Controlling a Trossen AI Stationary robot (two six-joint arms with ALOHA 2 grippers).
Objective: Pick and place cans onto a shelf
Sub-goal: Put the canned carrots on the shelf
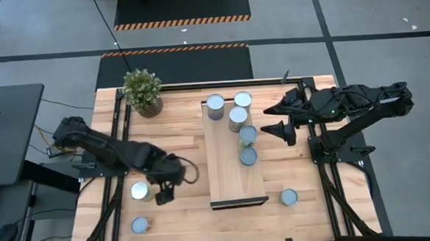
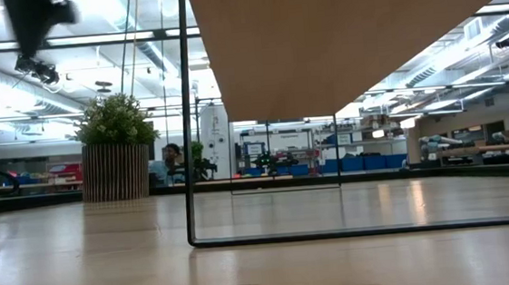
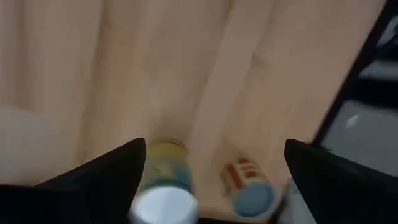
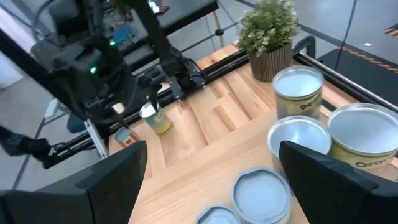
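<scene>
Five shiny round-topped cans (image 1: 238,119) cluster on the far half of the pale wooden shelf (image 1: 232,175). Left claw (image 1: 162,195), fingers spread, hovers beside another can (image 1: 140,190) on the butcher-block tabletop (image 1: 179,144); right claw (image 1: 272,126) hangs spread near the shelf.

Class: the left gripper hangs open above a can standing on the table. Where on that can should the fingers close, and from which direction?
Probably from straight above, closing on the can's round side wall just below its pale top. It stands upright beside the open left gripper, and a second can stands apart from it, leaving room for the fingers.
</scene>
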